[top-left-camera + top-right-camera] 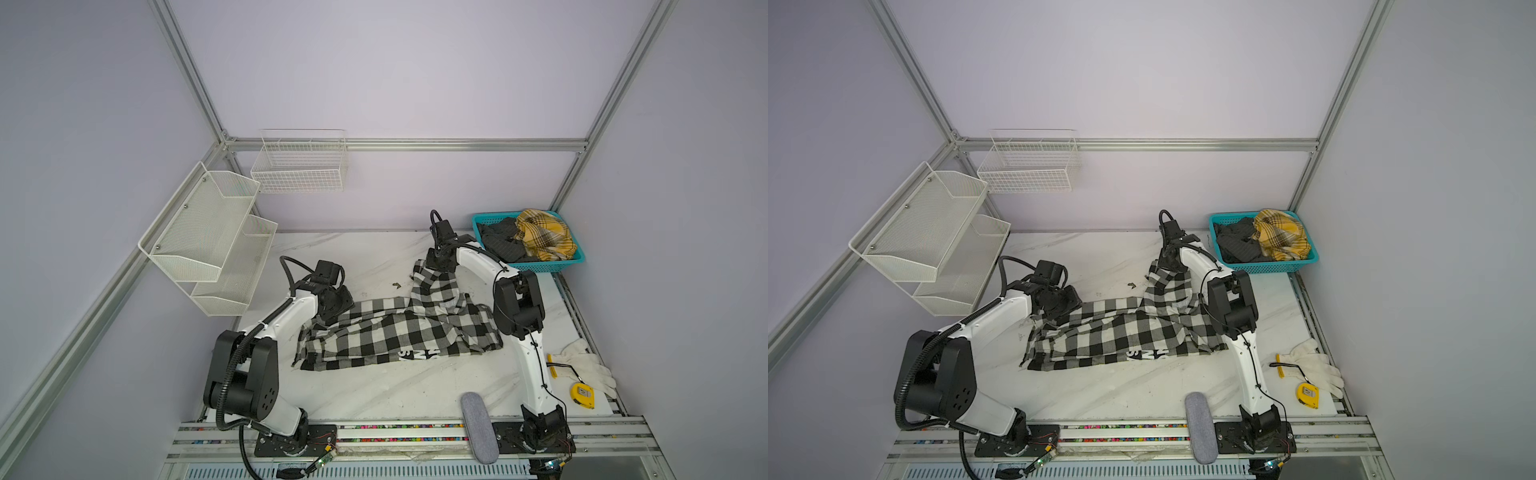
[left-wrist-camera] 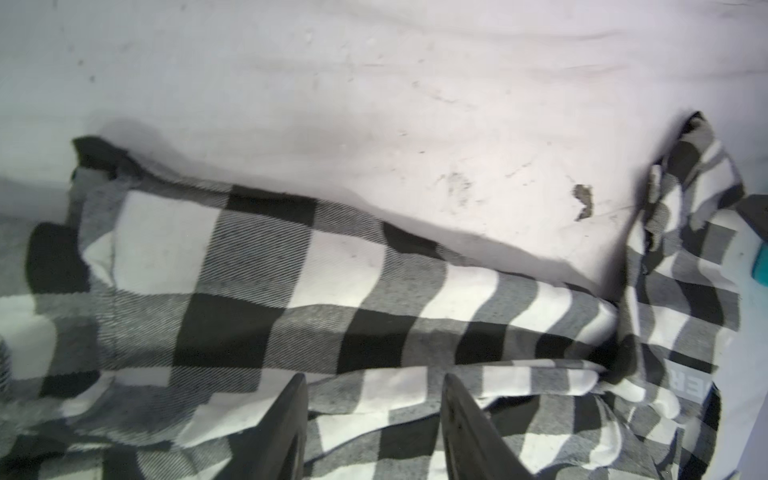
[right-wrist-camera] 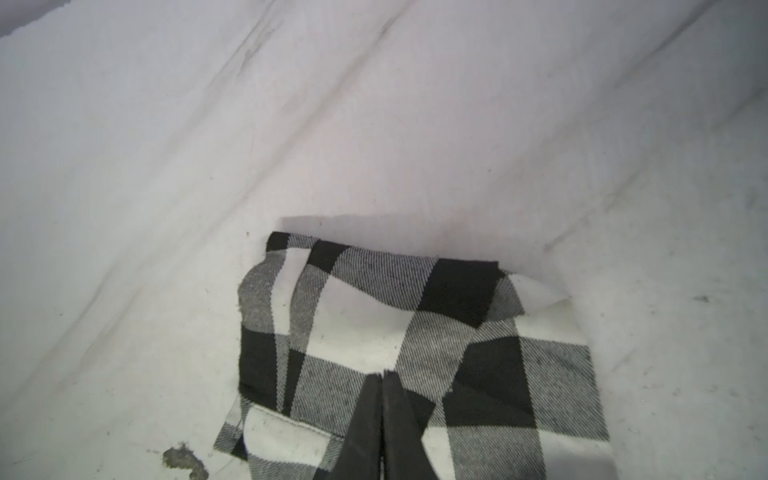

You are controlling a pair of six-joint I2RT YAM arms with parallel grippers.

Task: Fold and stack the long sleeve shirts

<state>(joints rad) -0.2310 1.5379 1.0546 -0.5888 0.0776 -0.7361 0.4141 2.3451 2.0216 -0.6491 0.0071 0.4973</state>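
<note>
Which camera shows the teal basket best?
In both top views the whole teal basket shows, holding a yellow plaid shirt and dark grey clothes. The left wrist view catches only a teal sliver; the right wrist view, nothing.

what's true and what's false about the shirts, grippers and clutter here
1. The right gripper is shut on the checked shirt. True.
2. The left gripper is clamped shut. False: its jaws stand apart over the checked shirt.
3. The yellow plaid shirt lies in the teal basket. True.
4. The checked shirt is folded neatly. False: it lies spread and rumpled on the table.
5. The tape measure sits in the teal basket. False: it lies on the table beside the white glove.
</note>
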